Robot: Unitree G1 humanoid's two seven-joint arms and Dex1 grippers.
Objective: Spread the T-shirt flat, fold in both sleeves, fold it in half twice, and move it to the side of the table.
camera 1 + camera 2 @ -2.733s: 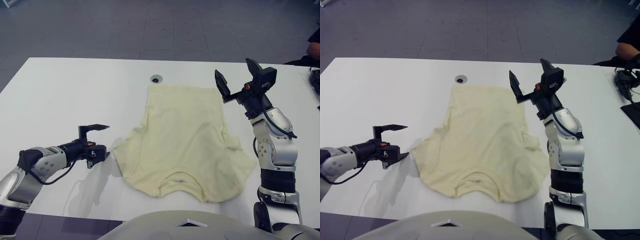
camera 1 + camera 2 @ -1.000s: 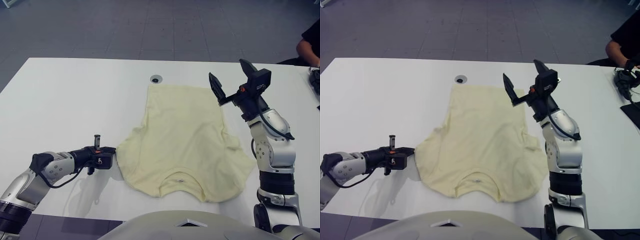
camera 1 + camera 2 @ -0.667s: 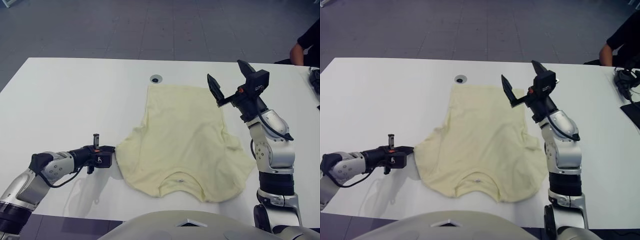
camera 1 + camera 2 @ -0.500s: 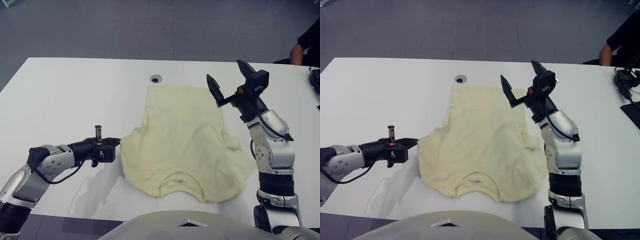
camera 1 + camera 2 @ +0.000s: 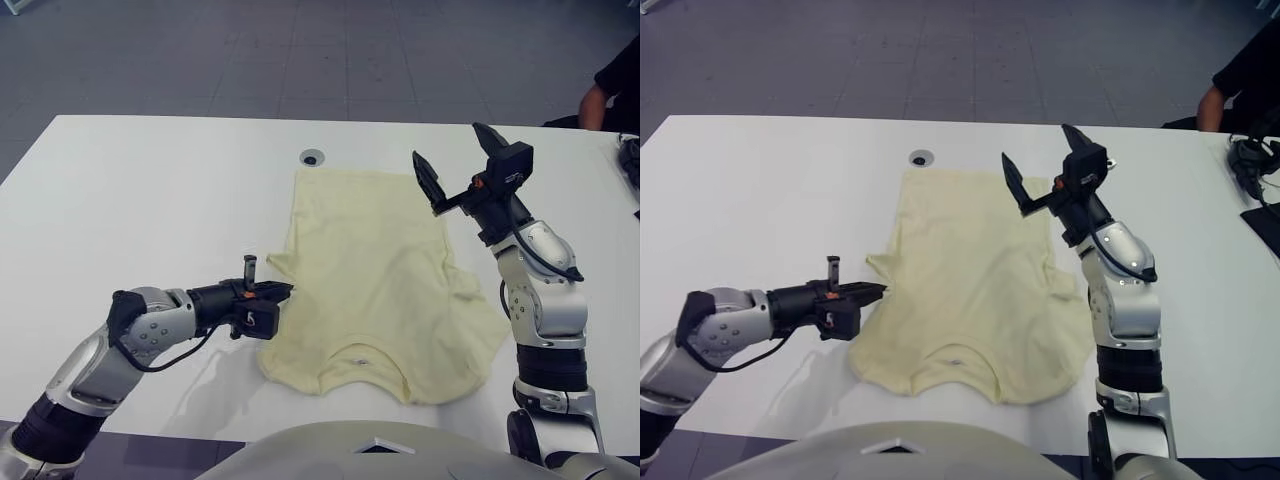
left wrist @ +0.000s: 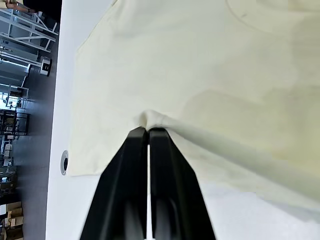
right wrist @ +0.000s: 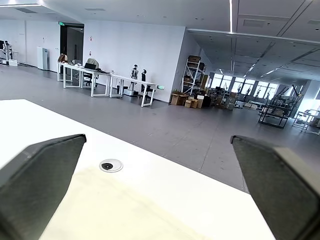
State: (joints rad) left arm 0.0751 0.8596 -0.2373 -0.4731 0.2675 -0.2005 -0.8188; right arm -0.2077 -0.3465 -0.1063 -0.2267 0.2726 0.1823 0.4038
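Observation:
A pale yellow T-shirt point(image 5: 375, 280) lies on the white table point(image 5: 130, 190), collar toward me and hem at the far side. My left gripper point(image 5: 283, 290) is shut on the shirt's left sleeve, which it holds pulled in over the shirt's body. In the left wrist view the two black fingers point(image 6: 135, 150) pinch a small peak of the yellow cloth point(image 6: 152, 117). My right gripper point(image 5: 455, 160) stands open, raised above the shirt's far right corner, with nothing between its fingers. The right sleeve point(image 5: 480, 320) is spread out on the table.
A round cable port point(image 5: 313, 158) sits in the table just beyond the shirt's far left corner. Dark items point(image 5: 1245, 160) lie at the table's right edge. Bare table stretches to the left of the shirt and along the far side.
My left gripper has shut on the left sleeve at the shirt's edge and carried it right, over the shirt. The right arm has drifted slightly left, still open.

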